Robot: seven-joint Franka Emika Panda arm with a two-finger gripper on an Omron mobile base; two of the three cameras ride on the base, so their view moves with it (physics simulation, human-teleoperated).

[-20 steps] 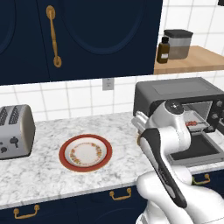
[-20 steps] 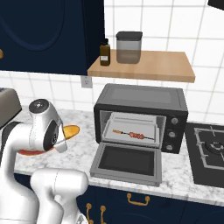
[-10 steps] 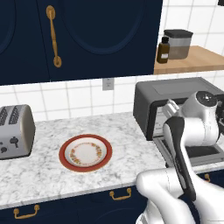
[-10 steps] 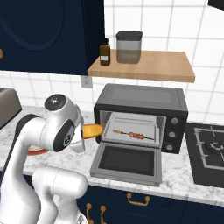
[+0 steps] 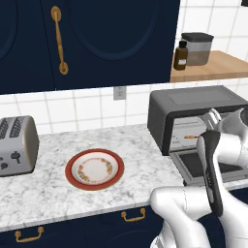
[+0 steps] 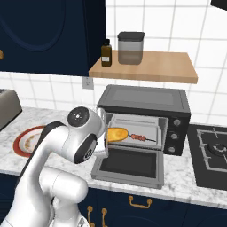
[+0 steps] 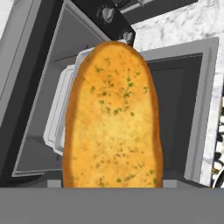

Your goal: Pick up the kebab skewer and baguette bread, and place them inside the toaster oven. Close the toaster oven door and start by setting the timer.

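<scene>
The gripper (image 6: 107, 135) holds the baguette bread (image 7: 111, 116) between its jaws; in the hand view the golden, herb-flecked loaf runs from 6 o'clock up to 12, hiding the finger tips behind its lower end. In the right base view the baguette bread (image 6: 117, 133) juts out from the hand toward 3 o'clock, its free end at the left side of the mouth of the toaster oven (image 6: 145, 119). Just beyond that end, at 3 o'clock from the loaf, the kebab skewer (image 6: 140, 138) lies on the pale tray inside the cavity, red and brown chunks in a row. The toaster oven door (image 6: 127, 165) is dropped open, lying flat at 6 o'clock from the cavity, below the hand. Three knobs (image 6: 174, 137) run down the oven's right face. In the left base view the arm's white body covers much of the oven's front. On the marble counter (image 5: 53, 191), at 9 o'clock from the oven, sits a red-rimmed plate (image 5: 95, 169), and farther toward 9 o'clock a silver two-slot toaster (image 5: 16, 144). On a wooden shelf (image 6: 146, 66) at 12 o'clock above the oven stand a dark bottle (image 6: 106, 52) and a grey canister (image 6: 130, 48).
</scene>
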